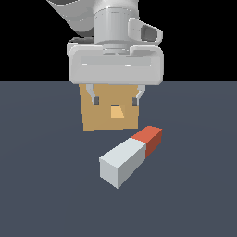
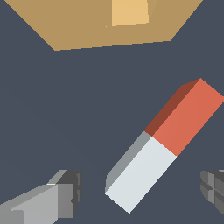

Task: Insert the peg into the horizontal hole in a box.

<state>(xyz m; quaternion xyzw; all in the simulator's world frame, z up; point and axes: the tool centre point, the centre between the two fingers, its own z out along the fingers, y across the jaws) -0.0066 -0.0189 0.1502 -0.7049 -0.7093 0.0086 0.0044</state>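
Gripper point(image 1: 115, 100) poised above the floor with its fingers spread wide and nothing between them — the stance of a hand not yet committed to a grasp. In the wrist view one finger point(image 2: 52, 199) lies to one side of the peg point(image 2: 162, 144) and the other to the opposite side, both clear of it, so the peg already sits inside the span of the opening. The peg rests flat on the dark floor point(image 1: 41, 194), in front of the box point(image 1: 110, 111) and apart from it, its red-orange end nearer the box and its pale end farther away. It lies skewed to the box face rather than square to it. The hole point(image 1: 116, 112) opens at the centre of that face, lighter inside. Judged from this layout, the pick-up has not begun; the open stance suits a descent onto the pale half, leaving the red end free to enter the hole once the peg is turned into line.
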